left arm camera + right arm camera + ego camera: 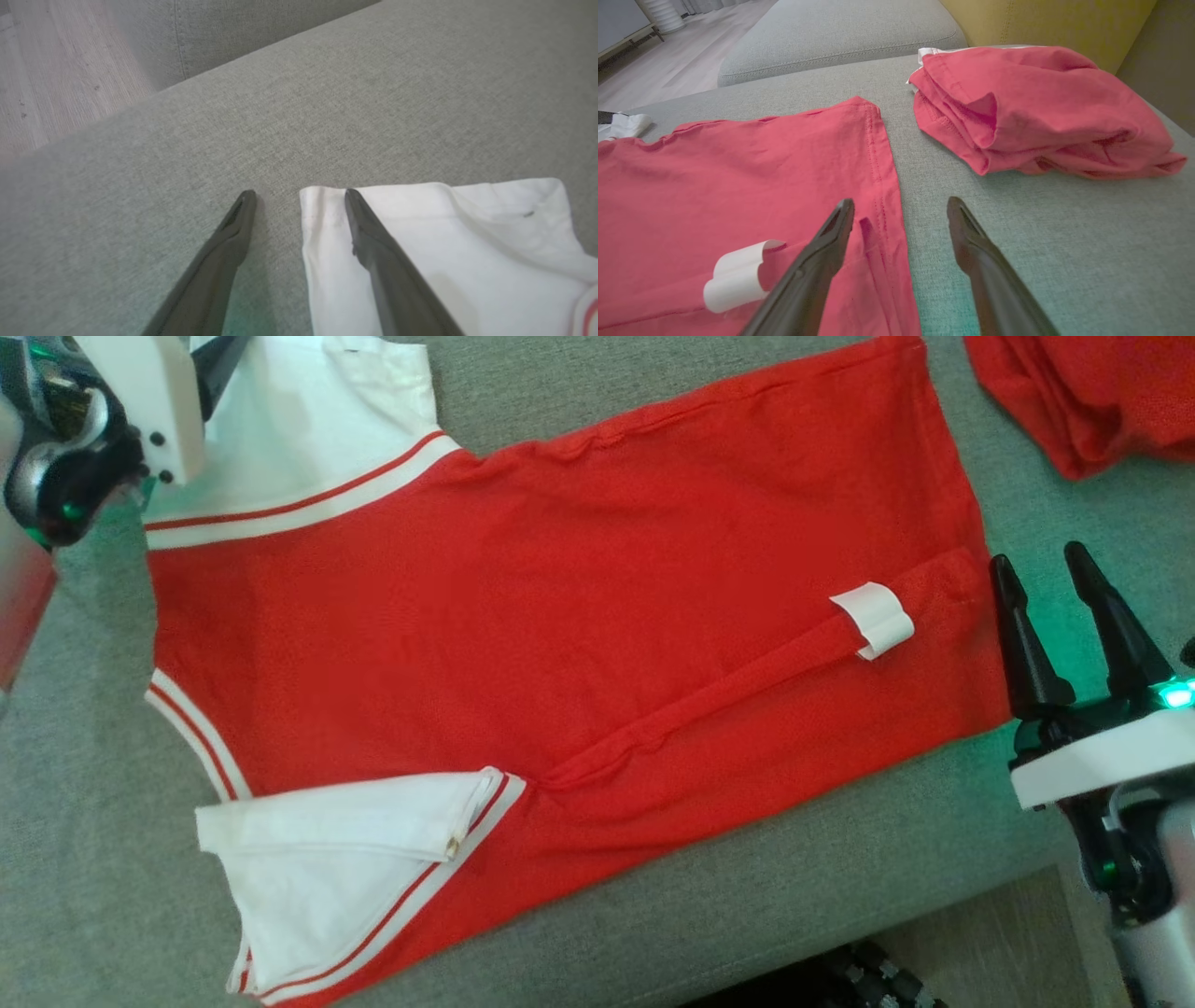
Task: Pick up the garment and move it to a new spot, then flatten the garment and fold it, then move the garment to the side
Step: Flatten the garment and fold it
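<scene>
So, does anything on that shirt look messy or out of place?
Yes: the red shirt with white sleeves isn't flat. A long raised crease crosses it, a white fabric label curls up there, and one white sleeve is folded over.

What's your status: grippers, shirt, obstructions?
Left gripper open, at white sleeve edge; right gripper open, at hem. Red white-sleeved shirt spread on grey fabric sofa, unfolded. Second crumpled red garment lies apart.

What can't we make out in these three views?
- Head view: the upper sleeve of the shirt runs off the top edge, partly behind the left arm.
- Head view: the red pile is cut by the top-right corner. It is folded, so its kind is unclear in the right wrist view too.
- Tag: any print is too small.
- Left wrist view: whether the left gripper touches that sleeve is unclear.
</scene>
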Robot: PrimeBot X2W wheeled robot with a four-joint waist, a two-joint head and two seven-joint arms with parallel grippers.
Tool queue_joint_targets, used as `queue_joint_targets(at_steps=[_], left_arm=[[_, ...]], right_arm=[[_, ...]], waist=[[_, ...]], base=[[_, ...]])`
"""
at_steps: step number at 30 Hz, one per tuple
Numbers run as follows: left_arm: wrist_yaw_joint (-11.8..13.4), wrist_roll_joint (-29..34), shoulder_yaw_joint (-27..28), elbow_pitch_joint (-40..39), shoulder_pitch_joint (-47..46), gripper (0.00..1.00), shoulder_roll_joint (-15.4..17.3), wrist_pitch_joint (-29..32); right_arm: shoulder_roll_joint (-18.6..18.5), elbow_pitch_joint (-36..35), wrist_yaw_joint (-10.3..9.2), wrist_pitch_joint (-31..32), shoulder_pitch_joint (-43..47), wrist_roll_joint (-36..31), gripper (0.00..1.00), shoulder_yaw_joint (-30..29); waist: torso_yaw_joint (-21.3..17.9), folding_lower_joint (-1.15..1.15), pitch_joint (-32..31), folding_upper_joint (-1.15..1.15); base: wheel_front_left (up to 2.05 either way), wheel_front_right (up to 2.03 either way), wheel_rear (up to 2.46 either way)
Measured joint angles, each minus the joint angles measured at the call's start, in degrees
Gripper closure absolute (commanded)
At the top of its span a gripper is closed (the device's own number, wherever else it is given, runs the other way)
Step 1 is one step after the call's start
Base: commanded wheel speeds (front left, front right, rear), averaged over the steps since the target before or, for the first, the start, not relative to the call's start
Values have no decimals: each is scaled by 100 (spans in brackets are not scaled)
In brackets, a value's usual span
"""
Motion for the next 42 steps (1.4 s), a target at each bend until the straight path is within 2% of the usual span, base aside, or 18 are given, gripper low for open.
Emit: queue_joint_targets(at_steps=[1,2,3,8,11,14,15,18,23,29,34,35,36,37,38,39,41,42], left_arm=[[0,-47,-37,-2,-25,35,24,5],[0,-110,-77,-13,-47,76,52,9],[0,-185,-115,-36,-54,100,78,40],[-1,-414,-325,-180,-66,100,190,69],[0,-433,-525,-296,-62,100,240,-164],[0,-431,-703,-482,-53,100,297,-569],[0,-431,-836,-609,-54,100,333,-815],[-1,-432,-1045,-780,-60,100,379,-1088],[-1,-472,-1429,-1031,-176,100,419,-1265],[-1,-556,-1800,-1250,-426,100,450,-1416],[-1,-653,-2048,-1315,-495,100,525,-1512],[-1,-672,-2075,-1329,-517,100,533,-1516],[-1,-704,-2105,-1341,-536,100,535,-1540],[-1,-717,-2148,-1344,-555,100,538,-1566],[-1,-746,-2180,-1345,-569,100,542,-1567],[-1,-757,-2199,-1344,-577,100,547,-1585],[-1,-762,-2238,-1338,-591,100,561,-1618],[-1,-762,-2259,-1328,-600,100,568,-1651]], right_arm=[[0,8,0,-5,0,0,0,1],[1,21,0,-8,-1,0,0,0],[3,40,0,-20,-2,0,0,1],[2,79,0,-52,-4,1,0,-21],[-5,70,0,-35,-64,98,0,3],[-162,80,0,297,-367,214,0,183],[-235,202,0,750,-748,413,0,300],[-346,656,0,1483,-1480,594,0,448],[-495,1744,0,2371,-2697,537,0,667],[-475,2653,0,2663,-3339,572,0,999],[-480,2967,0,2592,-3473,609,0,1262],[-487,3006,0,2547,-3520,631,26,1311],[-491,3039,0,2493,-3554,657,44,1355],[-492,3072,0,2449,-3580,656,58,1403],[-498,3101,0,2401,-3604,655,65,1464],[-510,3134,0,2359,-3630,655,79,1517],[-534,3193,0,2275,-3663,655,100,1601],[-546,3220,0,2243,-3672,655,100,1645]], waist=[[-15,0,10,0],[-28,0,17,0],[-41,0,22,0],[-39,0,-3,0],[14,0,-60,0],[85,0,-142,0],[138,0,-208,0],[242,0,-295,0],[490,0,-368,0],[780,0,-351,0],[878,0,-313,0],[885,0,-310,0],[889,0,-309,0],[892,0,-310,0],[892,0,-310,0],[894,0,-311,0],[897,0,-315,0],[898,0,-319,0]], base=[[0,0,0],[0,0,0],[0,0,0],[0,0,0],[0,0,0],[0,0,0],[0,0,0],[0,0,0],[0,0,0],[0,0,0],[0,0,0],[0,0,0],[0,0,0],[0,0,0],[0,0,0],[0,0,0],[0,0,0],[0,0,0]])
